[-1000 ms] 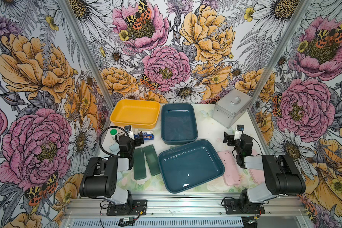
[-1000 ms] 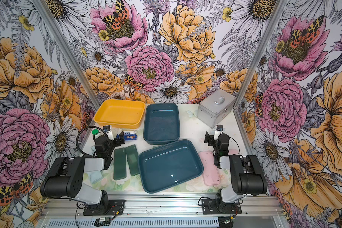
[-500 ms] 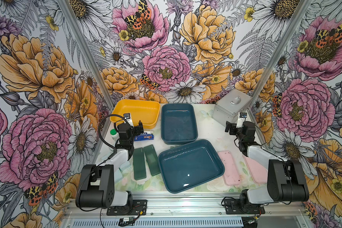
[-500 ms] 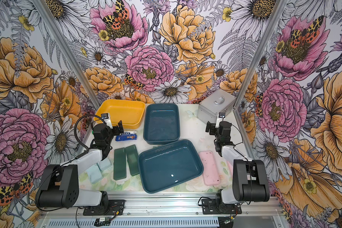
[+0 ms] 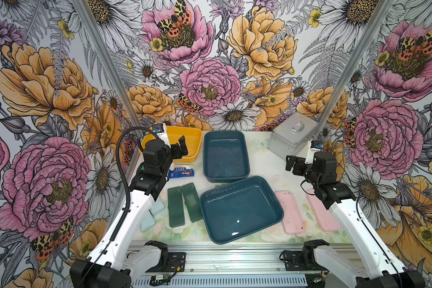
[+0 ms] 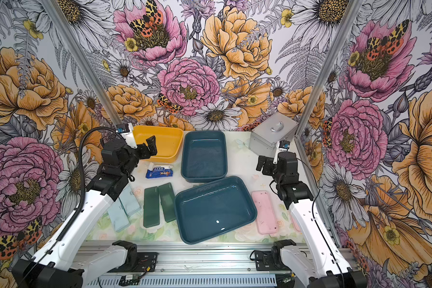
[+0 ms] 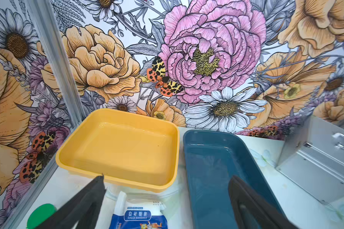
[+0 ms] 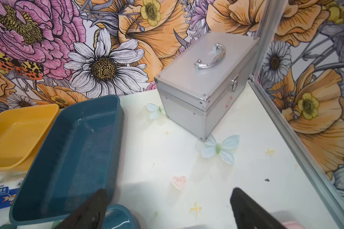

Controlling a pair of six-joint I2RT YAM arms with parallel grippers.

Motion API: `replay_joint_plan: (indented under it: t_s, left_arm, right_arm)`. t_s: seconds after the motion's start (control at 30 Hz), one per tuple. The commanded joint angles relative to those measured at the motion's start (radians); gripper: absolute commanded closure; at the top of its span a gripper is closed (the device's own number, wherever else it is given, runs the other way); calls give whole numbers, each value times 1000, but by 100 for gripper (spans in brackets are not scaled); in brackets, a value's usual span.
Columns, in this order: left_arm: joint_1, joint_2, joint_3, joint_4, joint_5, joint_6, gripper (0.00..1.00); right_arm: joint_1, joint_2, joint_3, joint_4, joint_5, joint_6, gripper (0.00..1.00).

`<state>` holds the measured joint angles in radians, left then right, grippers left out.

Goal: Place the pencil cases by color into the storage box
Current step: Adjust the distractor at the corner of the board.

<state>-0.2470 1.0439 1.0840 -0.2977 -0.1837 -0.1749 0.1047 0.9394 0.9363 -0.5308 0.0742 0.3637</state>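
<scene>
Two dark green pencil cases [image 5: 176, 210] [image 5: 191, 202] lie side by side left of the near teal storage box [image 5: 279, 214]. Two pale blue pencil cases [image 6: 120, 213] [image 6: 132, 199] are partly under my left arm. One pink pencil case [image 5: 288, 212] lies right of that box, and a second pink one [image 5: 322, 215] sits beside my right arm. A far teal box [image 5: 246, 169] and a yellow box [image 5: 196, 152] stand at the back, all empty. My left gripper [image 5: 181, 149] [image 7: 166, 178] hovers open before the yellow box. My right gripper [image 5: 292, 164] [image 8: 169, 190] hovers open over bare table.
A blue printed gauze packet [image 5: 181, 172] [image 7: 139, 216] lies just under the left gripper, with a green cap [image 7: 41, 214] beside it. A silver latched case [image 5: 293, 138] [image 8: 205, 83] stands at the back right. Aluminium frame posts and flowered walls close in both sides.
Both arms have risen from a low folded pose and reached toward the back of the table. Both grippers stay open and empty; no case has moved.
</scene>
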Motion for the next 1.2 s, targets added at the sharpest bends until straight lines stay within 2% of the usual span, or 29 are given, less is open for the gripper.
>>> replay_joint_plan:
  t_s: [0.0, 0.1, 0.27, 0.53, 0.83, 1.17]
  left_arm:
    - [-12, -33, 48, -222, 106, -93, 1]
    - [-23, -21, 98, -310, 172, -130, 1]
    - [-55, 1, 136, -398, 231, -200, 1]
    - [-58, 65, 146, -552, 349, -294, 1]
    - [-113, 16, 81, -611, 301, -319, 1]
    - [-166, 60, 86, -648, 303, -344, 1]
  right_arm:
    - [3, -16, 100, -391, 66, 83, 1]
    - [4, 14, 169, -555, 17, 103, 1]
    - [8, 28, 205, -682, -87, 197, 1]
    - [12, 109, 322, -965, -57, 268, 1]
    - [12, 133, 293, -1136, -94, 222, 1]
    - [11, 143, 254, -1227, -77, 201, 1]
